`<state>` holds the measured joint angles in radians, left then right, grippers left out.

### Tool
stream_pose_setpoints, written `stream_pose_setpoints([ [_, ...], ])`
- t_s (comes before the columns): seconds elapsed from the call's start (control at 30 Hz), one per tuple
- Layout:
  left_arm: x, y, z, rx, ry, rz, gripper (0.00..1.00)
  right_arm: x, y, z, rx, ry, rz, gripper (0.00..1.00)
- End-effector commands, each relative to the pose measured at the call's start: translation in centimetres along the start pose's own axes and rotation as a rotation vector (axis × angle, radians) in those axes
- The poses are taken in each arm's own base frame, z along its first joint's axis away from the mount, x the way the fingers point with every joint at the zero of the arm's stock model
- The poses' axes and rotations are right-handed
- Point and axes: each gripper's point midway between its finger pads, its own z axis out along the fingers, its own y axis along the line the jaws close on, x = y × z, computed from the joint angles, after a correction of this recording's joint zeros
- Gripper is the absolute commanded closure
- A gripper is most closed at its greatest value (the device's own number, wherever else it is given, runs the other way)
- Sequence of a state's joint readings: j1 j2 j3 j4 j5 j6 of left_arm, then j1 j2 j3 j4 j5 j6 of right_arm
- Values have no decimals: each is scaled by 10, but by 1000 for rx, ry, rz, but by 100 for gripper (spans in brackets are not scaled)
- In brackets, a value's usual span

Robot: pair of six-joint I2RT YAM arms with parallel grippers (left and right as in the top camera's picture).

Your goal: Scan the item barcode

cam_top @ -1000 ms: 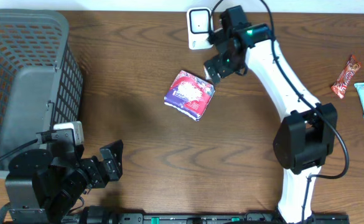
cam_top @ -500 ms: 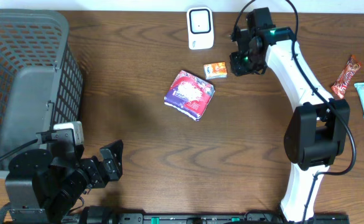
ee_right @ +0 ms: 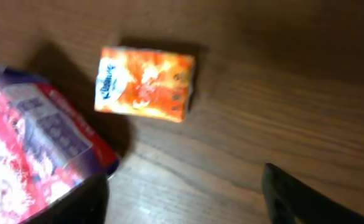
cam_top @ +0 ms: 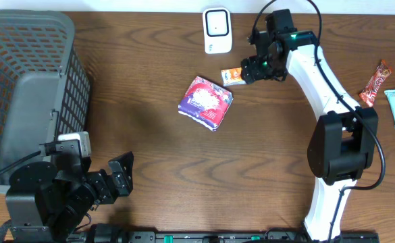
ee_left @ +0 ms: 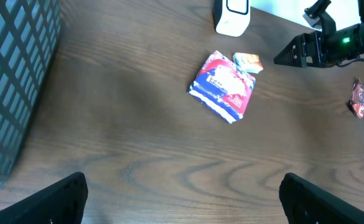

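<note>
Item, small orange box: lay flat near the far edge of the table, just in front of the scanner, probably set there for reading. Your right gripper hovered just beside it, jaws parted and empty. Your left gripper waited wide open at the near edge.

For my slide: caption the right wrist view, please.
Small orange carton lying on brown wooden table beside red-and-purple plastic packet, right gripper open.

Small orange box. Right gripper just beside it at 3 o'clock. White scanner at 11 o'clock. Red packet at 8 o'clock.
</note>
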<state>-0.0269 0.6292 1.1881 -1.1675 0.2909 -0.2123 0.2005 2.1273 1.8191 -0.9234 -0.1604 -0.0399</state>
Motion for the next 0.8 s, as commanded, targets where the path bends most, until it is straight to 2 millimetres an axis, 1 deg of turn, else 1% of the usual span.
stream_pose_setpoints([
  [0.0,-3,-4,-3,15,-10,2,2,3,-3,8,29,5,15,48],
  [0.03,-3,-4,-3,15,-10,2,2,2,-3,10,29,-3,13,52],
  [0.27,-3,-4,-3,15,-10,2,2,-3,1,20,18,-40,29,49],
  [0.37,-3,-4,-3,15,-10,2,2,-3,2,30,15,-65,49,48],
  [0.57,-3,-4,-3,15,-10,2,2,-3,-1,51,5,-123,180,48],
  [0.77,-3,-4,-3,15,-10,2,2,-7,11,66,-85,-190,223,47],
])
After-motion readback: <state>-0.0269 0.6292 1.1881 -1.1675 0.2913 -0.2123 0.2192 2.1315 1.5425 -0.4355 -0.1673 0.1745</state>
